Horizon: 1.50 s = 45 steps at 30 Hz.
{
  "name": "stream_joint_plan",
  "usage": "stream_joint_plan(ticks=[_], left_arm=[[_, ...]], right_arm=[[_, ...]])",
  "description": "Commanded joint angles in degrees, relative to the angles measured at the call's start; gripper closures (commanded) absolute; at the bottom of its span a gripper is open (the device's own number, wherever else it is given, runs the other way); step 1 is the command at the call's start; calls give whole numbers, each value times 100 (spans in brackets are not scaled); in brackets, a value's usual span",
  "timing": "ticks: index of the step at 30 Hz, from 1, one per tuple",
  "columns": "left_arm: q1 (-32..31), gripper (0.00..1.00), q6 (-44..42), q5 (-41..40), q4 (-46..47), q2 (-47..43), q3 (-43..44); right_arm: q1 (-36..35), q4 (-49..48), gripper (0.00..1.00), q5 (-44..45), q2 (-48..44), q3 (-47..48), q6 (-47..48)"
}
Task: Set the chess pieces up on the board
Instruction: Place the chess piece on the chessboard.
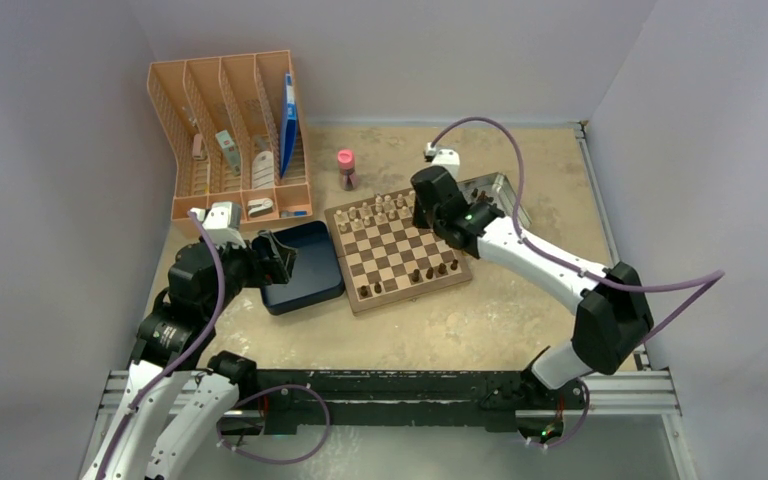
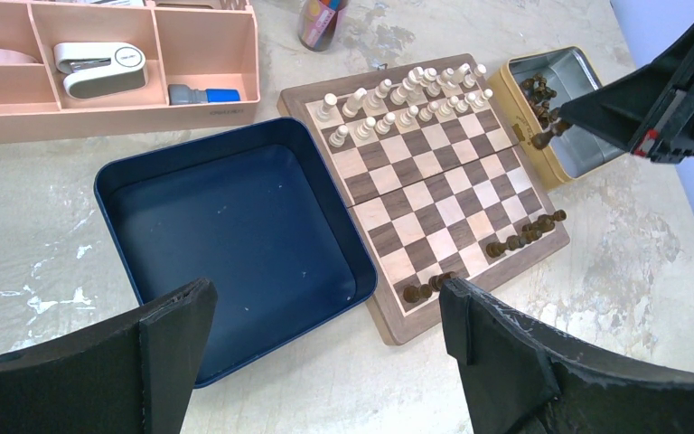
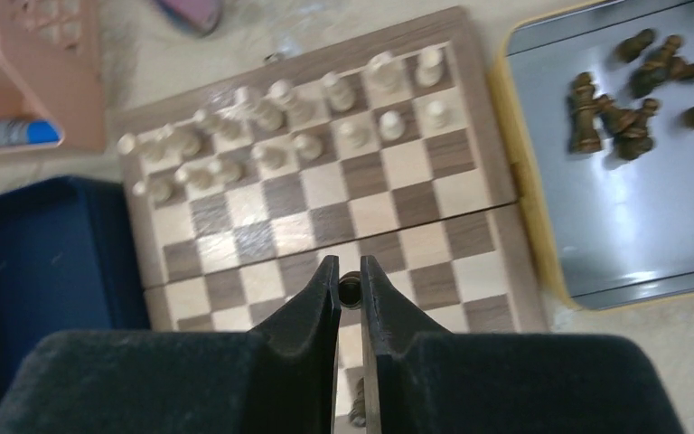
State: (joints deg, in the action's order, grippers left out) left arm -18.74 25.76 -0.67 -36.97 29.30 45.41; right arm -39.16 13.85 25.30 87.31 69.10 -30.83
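Observation:
The board (image 1: 392, 250) lies mid-table, with cream pieces on its two far rows. Several dark chess pieces (image 1: 432, 270) stand along its near edge, also in the left wrist view (image 2: 515, 240). More dark pieces (image 3: 628, 99) lie in an open metal tin (image 3: 633, 217) right of the board. My right gripper (image 3: 350, 271) is shut on one dark piece (image 3: 350, 288) and holds it above the board's right side; it shows in the left wrist view (image 2: 553, 122). My left gripper (image 2: 325, 298) is open and empty, over the left side of the dark blue box (image 2: 235, 235).
A pink desk organizer (image 1: 225, 130) stands at the back left, holding a stapler (image 2: 99, 65) and small items. A pink-capped bottle (image 1: 346, 170) stands behind the board. The blue box (image 1: 300, 265) touches the board's left edge. Grey walls close in both sides.

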Motion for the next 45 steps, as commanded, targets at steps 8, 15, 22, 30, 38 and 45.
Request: stream_joint_plan(ticks=[8,15,22,30,38,45], left_arm=[[38,5,-89,-21,305,17,2],[37,5,-89,-21,300,31,5],[37,5,-80,-30,296,21,1],[38,5,-80,-30,296,11,-5],[37,5,-80,-31,296,11,-5],[37,5,-80,-34,296,18,-4]], right_arm=[[-1362,450,88,299,107,46,-660],[-1916,457,88,314,305,-151,-979],[-2186,657,88,648,613,-187,-1312],[-2225,684,88,1132,386,-322,-1591],[-2223,73,87,1258,265,-760,-1494],[-2224,-906,86,1352,127,-1436,-1308]])
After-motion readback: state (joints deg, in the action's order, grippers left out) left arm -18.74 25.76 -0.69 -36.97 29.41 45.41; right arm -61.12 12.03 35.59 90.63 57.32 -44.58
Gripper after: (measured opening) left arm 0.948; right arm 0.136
